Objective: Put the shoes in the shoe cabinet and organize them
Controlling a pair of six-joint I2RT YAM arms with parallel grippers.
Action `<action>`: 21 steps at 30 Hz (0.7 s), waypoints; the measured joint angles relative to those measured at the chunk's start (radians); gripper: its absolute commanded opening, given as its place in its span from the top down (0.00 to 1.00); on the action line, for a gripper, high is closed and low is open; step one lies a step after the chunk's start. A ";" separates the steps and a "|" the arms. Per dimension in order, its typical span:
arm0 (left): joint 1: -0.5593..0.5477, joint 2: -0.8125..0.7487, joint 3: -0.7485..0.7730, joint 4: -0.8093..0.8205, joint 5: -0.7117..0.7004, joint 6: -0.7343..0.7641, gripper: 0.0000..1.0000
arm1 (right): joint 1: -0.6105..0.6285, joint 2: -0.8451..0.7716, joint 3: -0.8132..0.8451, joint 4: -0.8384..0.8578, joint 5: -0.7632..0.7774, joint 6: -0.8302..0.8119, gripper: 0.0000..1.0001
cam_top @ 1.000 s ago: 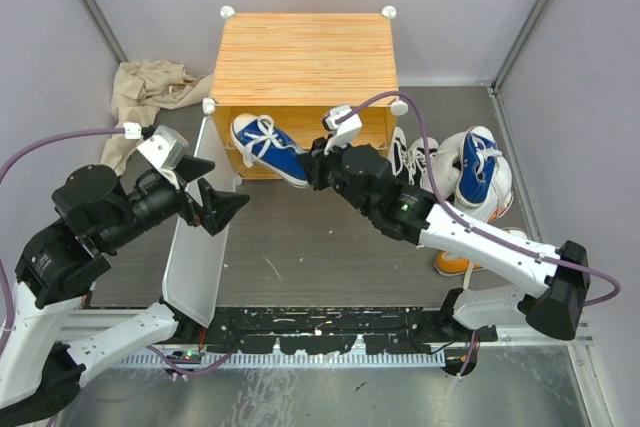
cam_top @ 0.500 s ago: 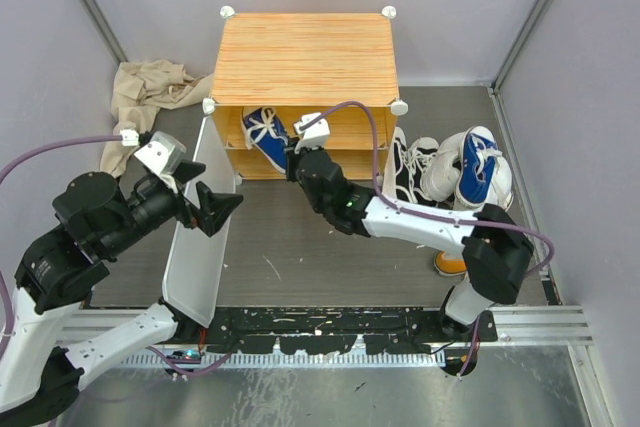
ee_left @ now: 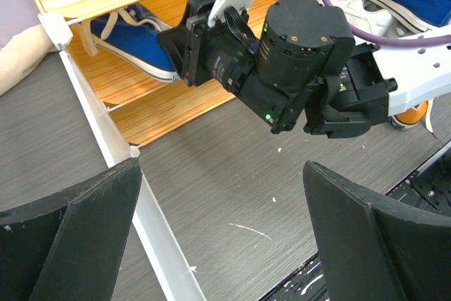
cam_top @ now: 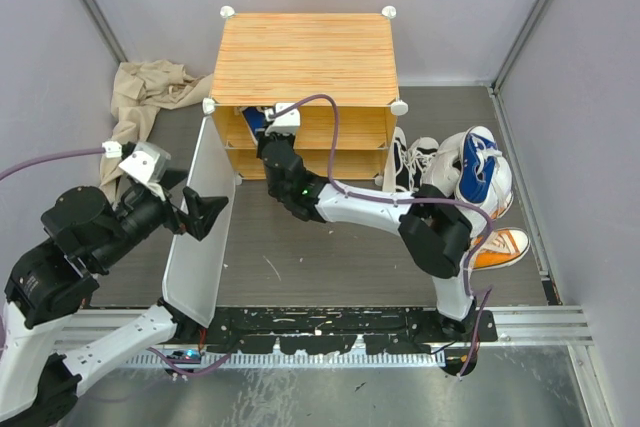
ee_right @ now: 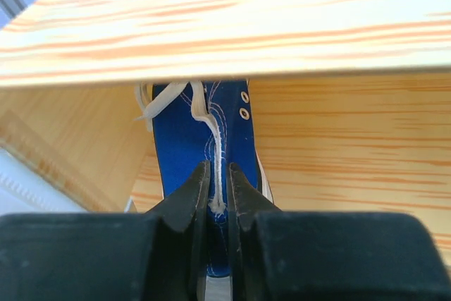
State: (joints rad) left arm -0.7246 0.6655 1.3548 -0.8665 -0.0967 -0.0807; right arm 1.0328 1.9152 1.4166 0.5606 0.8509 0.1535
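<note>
Placement underway: your right fingers [ee_right: 184, 199] clamped blue shoe [ee_right: 176, 132] inside shoe cabinet [cam_top: 300, 57], 12 o'clock; left fingers [ee_left: 70, 230] spread. Next you needed release, straight withdrawal.

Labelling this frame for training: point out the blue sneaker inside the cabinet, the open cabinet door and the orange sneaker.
blue sneaker [ee_right: 176, 146]: right wrist view, blue canvas left of the lace.
cabinet door [cam_top: 195, 267]: top external view, bare pale panel.
orange sneaker [cam_top: 497, 250]: top external view, orange side.

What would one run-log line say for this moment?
right gripper: shut on blue shoe | shoe cabinet: blue shoe in upper compartment | left gripper: open
</note>
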 measured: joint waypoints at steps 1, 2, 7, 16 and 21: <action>0.000 -0.006 -0.002 -0.005 -0.005 0.000 0.02 | 0.000 0.017 0.023 0.003 0.008 -0.001 0.99; 0.000 -0.013 -0.006 -0.009 -0.010 0.000 0.02 | 0.000 0.038 0.054 0.007 0.021 -0.001 0.99; 0.000 -0.039 -0.013 -0.029 -0.021 -0.003 0.02 | 0.000 0.132 0.177 0.007 0.076 -0.001 0.99; 0.000 -0.055 -0.030 -0.038 -0.026 -0.003 0.02 | 0.000 0.293 0.325 0.006 0.150 -0.021 0.99; 0.000 -0.078 -0.040 -0.049 -0.034 -0.004 0.02 | 0.000 0.358 0.384 0.006 0.180 -0.034 0.99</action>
State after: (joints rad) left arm -0.7246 0.5873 1.3144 -0.9154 -0.1310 -0.0849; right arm 1.0328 2.2734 1.8008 0.5667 1.0306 0.1192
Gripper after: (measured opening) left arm 0.980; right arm 0.160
